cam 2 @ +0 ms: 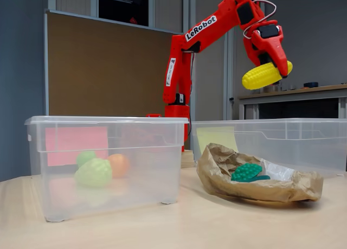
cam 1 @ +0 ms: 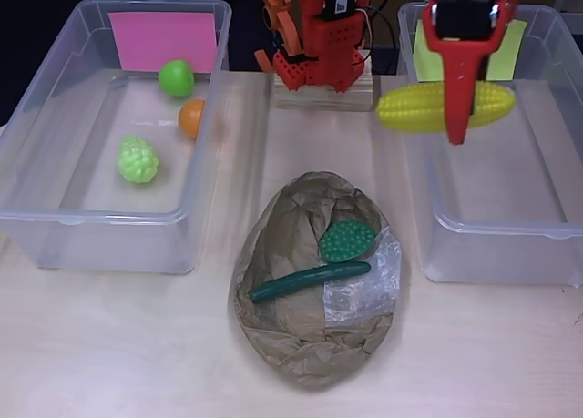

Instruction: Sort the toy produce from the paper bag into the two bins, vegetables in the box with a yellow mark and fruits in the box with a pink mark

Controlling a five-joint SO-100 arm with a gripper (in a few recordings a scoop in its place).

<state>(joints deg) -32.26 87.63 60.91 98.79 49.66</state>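
Holding corn (cam 1: 444,107) clamped in gripper (cam 1: 460,117) above right, yellow-marked bin (cam 1: 496,245), not yet dropped. Three fruits (cam 1: 138,158) already in left bin (cam 1: 100,227); two green pieces (cam 1: 346,240) left on bag (cam 1: 314,345).

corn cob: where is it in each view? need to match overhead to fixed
Overhead view: the corn cob is upper right, lying crosswise over the yellow-marked bin, in the pincer.
Fixed view: the corn cob is upper right, held high above the bins.
Shared landmark: the paper bag between the bins.
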